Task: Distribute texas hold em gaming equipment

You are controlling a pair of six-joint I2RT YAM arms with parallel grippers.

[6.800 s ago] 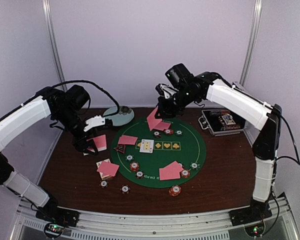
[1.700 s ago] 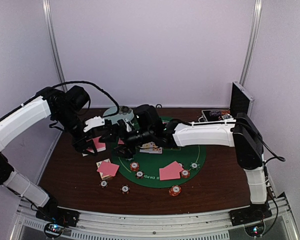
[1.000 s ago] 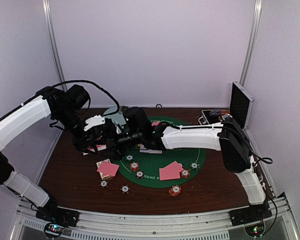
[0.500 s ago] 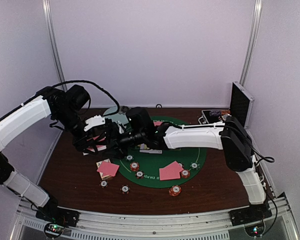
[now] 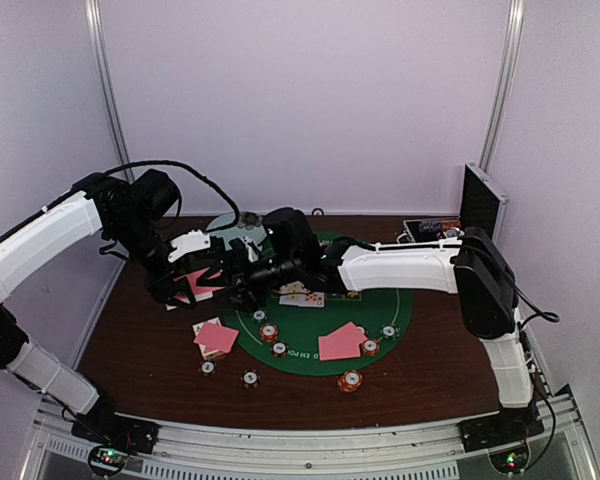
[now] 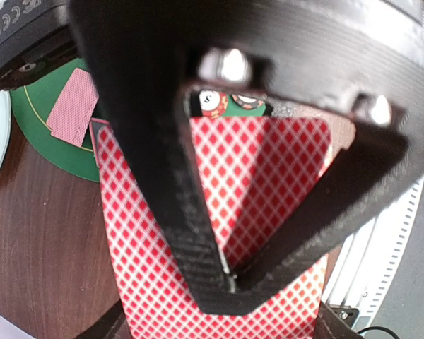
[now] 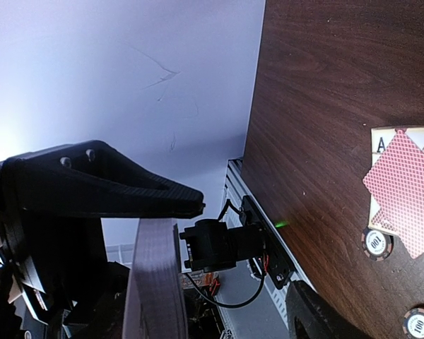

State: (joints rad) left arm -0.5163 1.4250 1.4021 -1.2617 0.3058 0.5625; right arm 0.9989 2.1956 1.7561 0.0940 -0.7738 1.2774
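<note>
While the left gripper [image 6: 226, 279] holds one stack of pink-backed cards [image 6: 268, 176] in clenched jaws above the surface [image 5: 140, 340], the right gripper [image 7: 244, 247] sets parted jaws around its edge; two face-down cards [image 5: 340, 342] overlap on the mat [image 5: 310, 325].

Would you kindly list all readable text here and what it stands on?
"A": corner of the face-up card.
"D EM PO": near rim of the green mat, the rest cut off.
Markings on the poker chips and the metal case: too small to read.
</note>
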